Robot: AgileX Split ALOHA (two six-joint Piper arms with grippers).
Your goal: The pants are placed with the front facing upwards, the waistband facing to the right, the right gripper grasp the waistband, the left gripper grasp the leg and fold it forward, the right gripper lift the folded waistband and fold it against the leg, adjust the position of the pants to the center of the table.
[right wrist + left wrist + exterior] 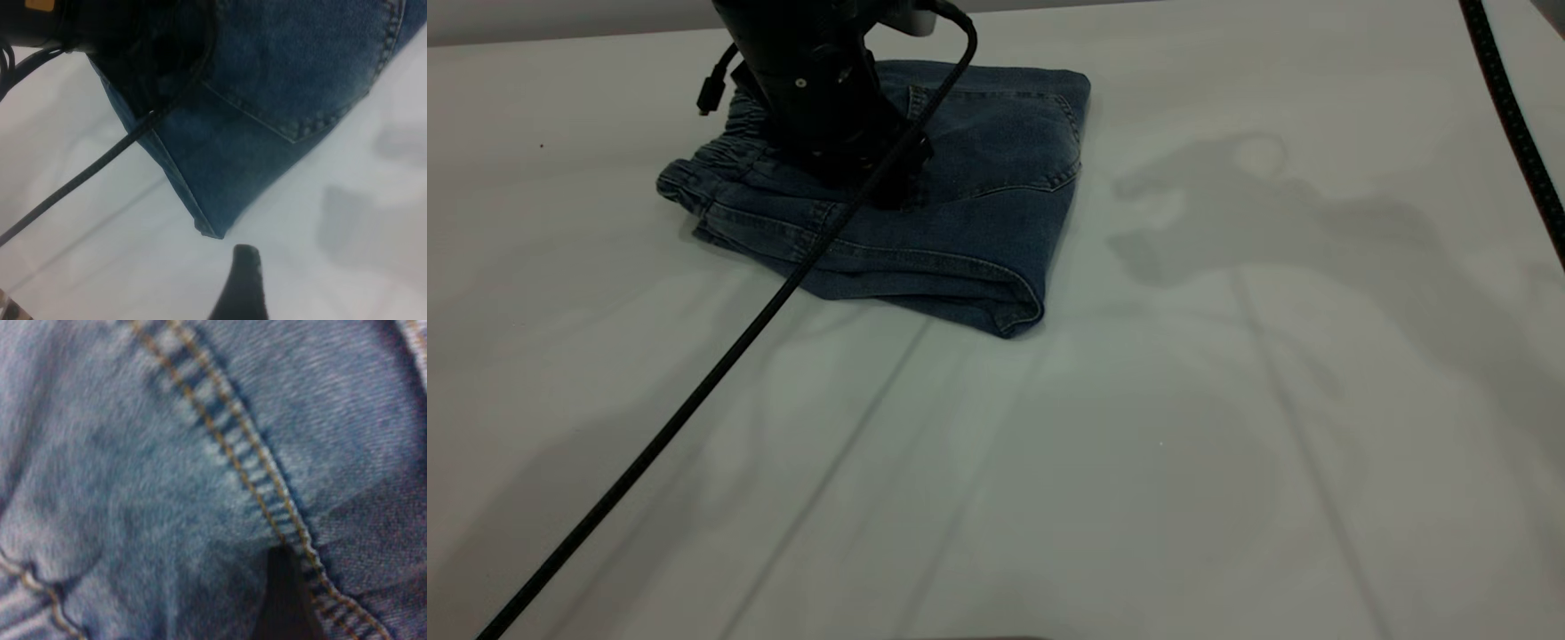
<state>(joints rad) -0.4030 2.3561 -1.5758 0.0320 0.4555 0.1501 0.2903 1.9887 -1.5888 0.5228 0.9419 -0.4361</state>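
We press the left gripper [889, 178] onto the folded pants [978, 222], finger state unclear, and should slide slowly toward table [1138, 462] center.

The left gripper [894, 182] points down, its tip pressed onto the top of the folded pants [978, 222]. The right arm is outside the exterior view; one dark fingertip [243, 283] hangs over the table [347, 267], just beside the pants' corner.
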